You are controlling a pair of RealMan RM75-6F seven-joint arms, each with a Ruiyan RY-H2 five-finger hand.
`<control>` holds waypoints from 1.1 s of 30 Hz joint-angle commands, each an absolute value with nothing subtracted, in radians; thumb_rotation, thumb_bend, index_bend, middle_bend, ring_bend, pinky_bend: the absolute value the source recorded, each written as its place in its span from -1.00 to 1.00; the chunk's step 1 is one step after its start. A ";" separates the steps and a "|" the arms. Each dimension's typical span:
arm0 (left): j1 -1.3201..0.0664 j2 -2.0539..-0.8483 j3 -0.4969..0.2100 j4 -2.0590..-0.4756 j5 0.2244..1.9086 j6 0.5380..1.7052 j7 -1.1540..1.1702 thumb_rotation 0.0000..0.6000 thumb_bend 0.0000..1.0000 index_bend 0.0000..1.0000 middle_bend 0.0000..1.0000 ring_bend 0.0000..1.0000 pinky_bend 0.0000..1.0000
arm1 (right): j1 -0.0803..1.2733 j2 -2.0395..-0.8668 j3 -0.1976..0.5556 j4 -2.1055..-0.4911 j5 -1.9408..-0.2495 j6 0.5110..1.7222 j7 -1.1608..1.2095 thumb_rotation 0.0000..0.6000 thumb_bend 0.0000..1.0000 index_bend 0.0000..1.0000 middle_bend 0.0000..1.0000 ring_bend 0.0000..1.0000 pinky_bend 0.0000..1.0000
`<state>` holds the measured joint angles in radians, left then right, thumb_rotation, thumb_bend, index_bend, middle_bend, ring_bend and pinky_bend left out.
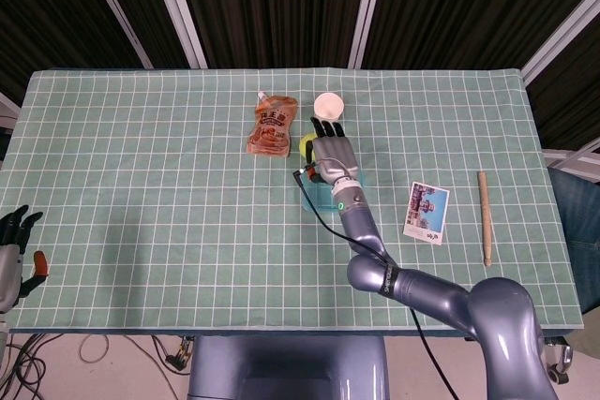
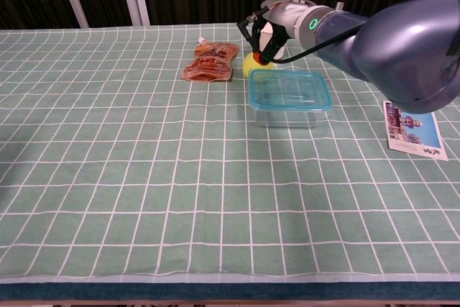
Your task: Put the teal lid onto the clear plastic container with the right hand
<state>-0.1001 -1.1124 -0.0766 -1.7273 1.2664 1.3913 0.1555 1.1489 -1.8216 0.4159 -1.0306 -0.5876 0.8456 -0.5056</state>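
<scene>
Green checked tablecloth (image 2: 144,177). Teal lid (image 2: 289,90) sits on the clear plastic container (image 2: 287,114), just nearer than the right hand (image 1: 333,155). Fingers extended, holding nothing

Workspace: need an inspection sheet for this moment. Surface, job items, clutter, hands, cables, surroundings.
Surface: table under a green grid cloth.
Job's things: teal lid sits on the clear plastic container.
Clutter: orange pouch, yellow ball, white cup, photo card, wooden stick.
Hands: right hand raised above the ball and the container's far edge, fingers extended, holding nothing; left hand at the table's left edge, holding nothing.
Cables: black cable runs along the right forearm; loose cables on the floor.
Surroundings: dark curtains with pale bars.
</scene>
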 commanded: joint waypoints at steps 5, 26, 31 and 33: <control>-0.099 -1.113 -0.078 -1.723 1.264 1.392 0.152 1.00 0.29 -0.78 -1.00 -1.00 -1.00 | 1.163 -1.851 0.421 -0.980 -0.586 0.820 -0.492 1.00 0.06 0.28 -0.95 -1.00 -1.00; -0.100 -1.112 -0.081 -1.723 1.260 1.393 0.151 1.00 0.29 -0.78 -1.00 -1.00 -1.00 | 1.169 -1.892 0.422 -0.887 -0.602 0.768 -0.465 1.00 0.06 0.28 -0.95 -1.00 -1.00; -0.099 -1.112 -0.081 -1.722 1.259 1.394 0.150 1.00 0.29 -0.78 -1.00 -1.00 -1.00 | 1.167 -1.897 0.421 -0.871 -0.608 0.753 -0.454 1.00 0.06 0.28 -0.95 -1.00 -1.00; -0.099 -1.112 -0.081 -1.722 1.258 1.394 0.151 1.00 0.29 -0.78 -1.00 -1.00 -1.00 | 1.166 -1.901 0.421 -0.862 -0.612 0.748 -0.449 1.00 0.06 0.28 -0.95 -1.00 -1.00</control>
<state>-0.0993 -1.1117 -0.0814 -1.7221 1.2581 1.3937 0.1505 1.1667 -1.8994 0.4211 -0.8639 -0.6104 0.7499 -0.4511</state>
